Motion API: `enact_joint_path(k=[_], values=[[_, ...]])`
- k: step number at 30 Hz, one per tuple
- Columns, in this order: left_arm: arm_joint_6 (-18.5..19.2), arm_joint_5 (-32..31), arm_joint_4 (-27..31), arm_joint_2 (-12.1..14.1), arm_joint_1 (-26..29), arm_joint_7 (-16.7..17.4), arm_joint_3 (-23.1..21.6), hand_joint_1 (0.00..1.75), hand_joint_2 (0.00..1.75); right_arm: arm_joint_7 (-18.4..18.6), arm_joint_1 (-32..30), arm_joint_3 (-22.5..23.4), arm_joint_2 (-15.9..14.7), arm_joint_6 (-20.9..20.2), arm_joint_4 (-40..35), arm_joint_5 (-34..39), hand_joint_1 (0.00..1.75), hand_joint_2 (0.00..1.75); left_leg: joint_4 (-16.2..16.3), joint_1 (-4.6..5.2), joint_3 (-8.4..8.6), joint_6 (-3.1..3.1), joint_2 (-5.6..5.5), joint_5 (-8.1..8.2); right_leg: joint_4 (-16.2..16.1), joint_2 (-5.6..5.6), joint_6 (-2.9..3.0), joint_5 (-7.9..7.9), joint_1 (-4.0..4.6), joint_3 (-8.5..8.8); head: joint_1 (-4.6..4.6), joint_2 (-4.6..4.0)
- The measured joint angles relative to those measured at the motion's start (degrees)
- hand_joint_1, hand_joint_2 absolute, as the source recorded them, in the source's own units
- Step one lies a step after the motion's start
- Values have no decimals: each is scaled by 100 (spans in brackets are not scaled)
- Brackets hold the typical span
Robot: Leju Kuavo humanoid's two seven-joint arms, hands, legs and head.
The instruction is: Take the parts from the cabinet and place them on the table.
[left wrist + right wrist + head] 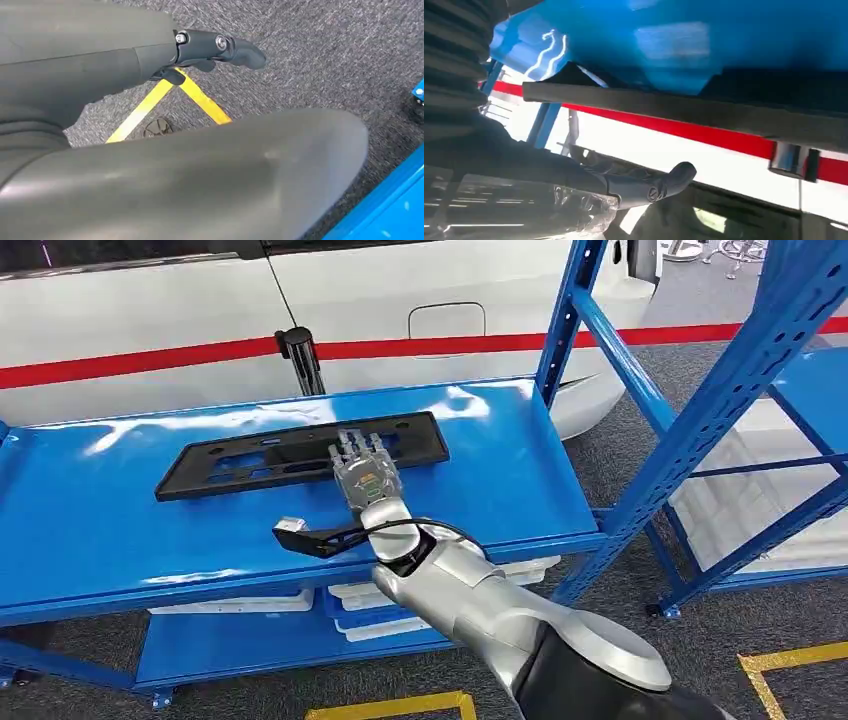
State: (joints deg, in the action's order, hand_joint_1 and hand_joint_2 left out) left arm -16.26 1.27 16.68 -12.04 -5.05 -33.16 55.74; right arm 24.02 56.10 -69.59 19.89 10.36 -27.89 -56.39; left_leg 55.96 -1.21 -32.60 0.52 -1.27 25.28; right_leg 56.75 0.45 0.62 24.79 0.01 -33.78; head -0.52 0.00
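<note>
In the head view, a flat black plastic panel with cut-outs is seen lying on the blue table, its long side running across the surface. The right hand is extended over the panel's near edge, fingers stretched forward and slightly spread on top of the panel; whether anything is gripped cannot be told. A white car with a red barrier belt in front of it is located behind the table, and a blue rack stands to the right. White trays are stored on the lower shelf under the table.

In the left wrist view, the left hand is shown above grey carpet marked with yellow tape lines. Its dark fingers are held straight with nothing between them.

In the right wrist view, the right hand's thumb is seen in the foreground, free of contact. The edge of the black panel runs across the blue surface, with the red barrier belt beyond.
</note>
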Motion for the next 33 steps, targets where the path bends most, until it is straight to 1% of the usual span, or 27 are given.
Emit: enact_joint_path(k=[10,12,15,16,17,18,19,20,21,22,23,24,25,27,29,33], values=[[120,-118,11,11,0,-28,9,0,0,251,6,55,0,638,516,-265,0,175,0,0,1,0,0,0,0,0,0,0,0,1,0,0],[120,-149,17,11,0,-28,17,0,0,275,11,133,0,726,636,-335,0,175,1,0,1,0,0,0,0,0,0,0,0,1,0,0],[120,-173,28,13,0,-28,26,0,0,277,17,203,-2,734,768,-352,2,175,1,0,1,0,0,0,0,0,0,0,0,1,0,0],[120,-177,28,13,0,-31,28,0,0,278,17,216,-2,723,789,-356,31,175,1,0,1,0,0,0,0,0,0,0,0,1,0,0],[120,-177,31,17,0,-31,28,0,0,277,20,243,-2,681,829,-365,31,175,1,0,1,0,0,0,0,0,0,0,0,1,0,0],[122,-177,37,17,0,-33,31,0,0,277,32,279,-2,604,863,-365,140,175,1,0,2,0,0,0,0,0,0,0,0,1,0,0],[129,-177,44,20,-1,-33,33,0,0,278,46,302,-2,526,894,-365,150,175,1,0,2,0,0,0,0,0,0,0,0,1,0,0],[133,-177,46,24,-1,-33,35,0,0,277,50,323,-2,474,921,-365,150,175,0,0,2,0,1,0,0,0,0,0,0,1,2,0],[135,-177,46,28,-1,-33,41,0,0,278,50,339,-2,441,947,-365,161,175,0,0,1,0,1,0,0,0,0,0,0,1,2,0],[135,-177,46,31,-1,-33,48,0,0,278,49,356,-2,424,975,-365,161,175,0,0,1,0,0,0,0,0,0,0,0,1,0,0],[138,-177,48,35,-2,-33,61,0,0,278,48,369,-2,400,999,-365,168,175,0,0,1,0,1,0,0,0,0,0,0,1,0,0],[140,-177,48,37,-3,-33,83,0,0,277,50,376,-4,400,1019,-372,164,175,0,0,2,0,1,0,0,0,0,0,0,1,0,0],[146,-177,48,37,-6,-33,90,0,0,278,52,387,-2,402,1030,-378,171,175,0,0,4,0,1,0,0,0,0,0,0,2,0,0],[179,-182,50,37,-7,-33,90,0,0,245,52,420,-2,395,1056,-387,168,175,0,0,4,0,1,0,0,-1,0,0,0,3,0,0],[186,-186,50,39,-7,-35,92,0,0,212,54,426,-2,389,1078,-424,171,175,0,0,4,0,1,0,0,-1,0,0,0,4,2,0],[190,-197,50,39,-16,-35,94,0,0,164,135,430,0,406,1119,-538,169,175,0,1,14,0,5,0,-1,-1,0,0,0,13,0,0]])
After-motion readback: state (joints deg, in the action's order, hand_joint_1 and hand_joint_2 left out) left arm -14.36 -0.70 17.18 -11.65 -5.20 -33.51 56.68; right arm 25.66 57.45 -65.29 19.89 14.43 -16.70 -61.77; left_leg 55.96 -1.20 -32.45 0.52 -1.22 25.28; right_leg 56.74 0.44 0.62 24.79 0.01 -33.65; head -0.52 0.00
